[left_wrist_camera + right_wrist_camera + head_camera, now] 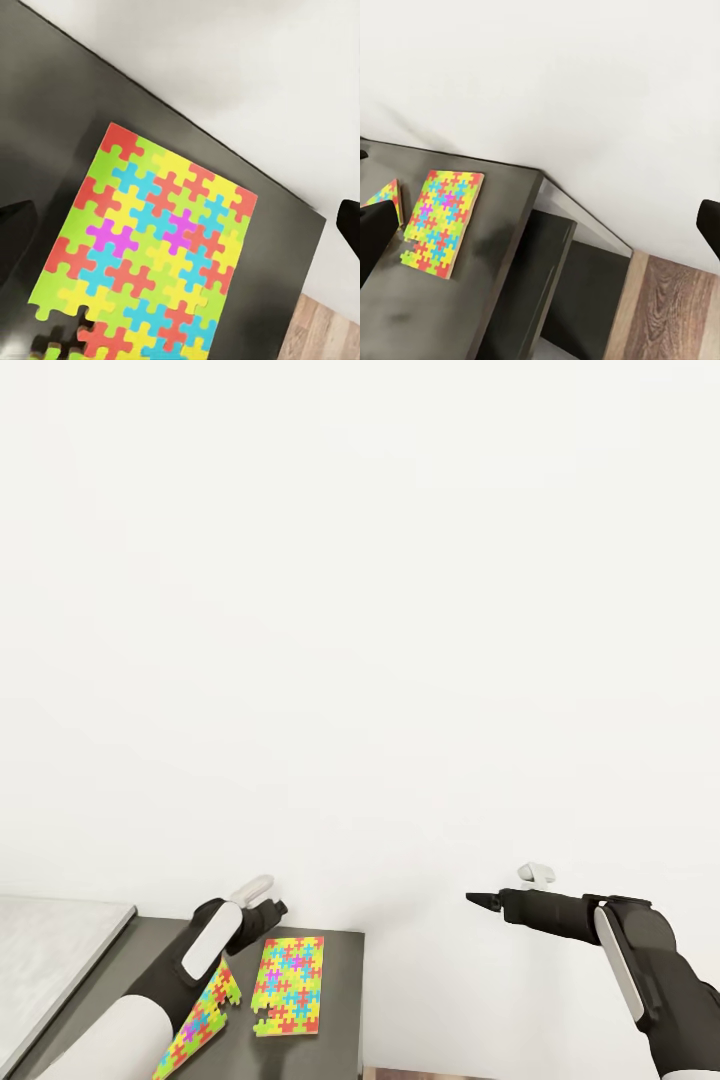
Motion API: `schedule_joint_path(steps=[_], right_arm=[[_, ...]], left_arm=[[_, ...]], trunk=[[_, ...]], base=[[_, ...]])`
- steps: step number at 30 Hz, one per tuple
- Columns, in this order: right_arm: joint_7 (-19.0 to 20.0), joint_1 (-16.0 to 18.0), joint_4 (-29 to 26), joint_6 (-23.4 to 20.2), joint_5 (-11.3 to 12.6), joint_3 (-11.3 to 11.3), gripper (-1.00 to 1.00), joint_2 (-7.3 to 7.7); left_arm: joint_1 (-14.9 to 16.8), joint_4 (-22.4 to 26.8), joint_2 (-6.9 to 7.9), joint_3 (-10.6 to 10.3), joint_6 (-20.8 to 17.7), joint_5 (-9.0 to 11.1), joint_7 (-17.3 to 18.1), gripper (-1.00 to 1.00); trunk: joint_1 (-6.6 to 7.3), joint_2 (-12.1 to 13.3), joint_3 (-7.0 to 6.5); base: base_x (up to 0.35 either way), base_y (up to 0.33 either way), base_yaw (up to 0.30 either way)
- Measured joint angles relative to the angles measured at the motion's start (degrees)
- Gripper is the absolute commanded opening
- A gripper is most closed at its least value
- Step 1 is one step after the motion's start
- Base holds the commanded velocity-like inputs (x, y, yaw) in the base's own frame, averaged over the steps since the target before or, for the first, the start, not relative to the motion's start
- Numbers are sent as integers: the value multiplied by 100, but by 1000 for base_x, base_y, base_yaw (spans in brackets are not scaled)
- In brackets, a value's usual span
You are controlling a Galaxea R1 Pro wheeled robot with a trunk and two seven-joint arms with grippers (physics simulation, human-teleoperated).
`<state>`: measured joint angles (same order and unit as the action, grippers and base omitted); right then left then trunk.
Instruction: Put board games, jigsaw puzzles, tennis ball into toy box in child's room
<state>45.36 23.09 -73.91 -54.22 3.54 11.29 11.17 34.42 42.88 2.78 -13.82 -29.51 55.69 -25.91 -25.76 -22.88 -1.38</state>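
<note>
Two jigsaw puzzles (289, 985) flat on table (340, 1000)

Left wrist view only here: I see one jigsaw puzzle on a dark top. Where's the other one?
Observer: The second jigsaw puzzle lies on the same dark cabinet top, close beside yours on its left, partly hidden by the left arm.
Operator: And my right gripper?
Observer: The right gripper hangs open in the air, past the cabinet's right edge, in front of the white wall.
Operator: What's left of the cabinet?
Observer: The pale desk top adjoins it there.
</note>
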Motion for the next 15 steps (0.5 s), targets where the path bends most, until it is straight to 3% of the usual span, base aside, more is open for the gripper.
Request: schedule_joint_path(steps=[8, 15], right_arm=[[3, 0, 0, 0, -2, 0, 100, 0], [8, 0, 0, 1, -3, 0, 100, 0]], left_arm=[[-34, 20, -6, 5, -11, -5, 13, 100], [20, 37, -44, 12, -48, 44, 9, 100]], trunk=[[0, 0, 0], [-2, 1, 0]], base=[[-13, 0, 0], [-165, 0, 0]])
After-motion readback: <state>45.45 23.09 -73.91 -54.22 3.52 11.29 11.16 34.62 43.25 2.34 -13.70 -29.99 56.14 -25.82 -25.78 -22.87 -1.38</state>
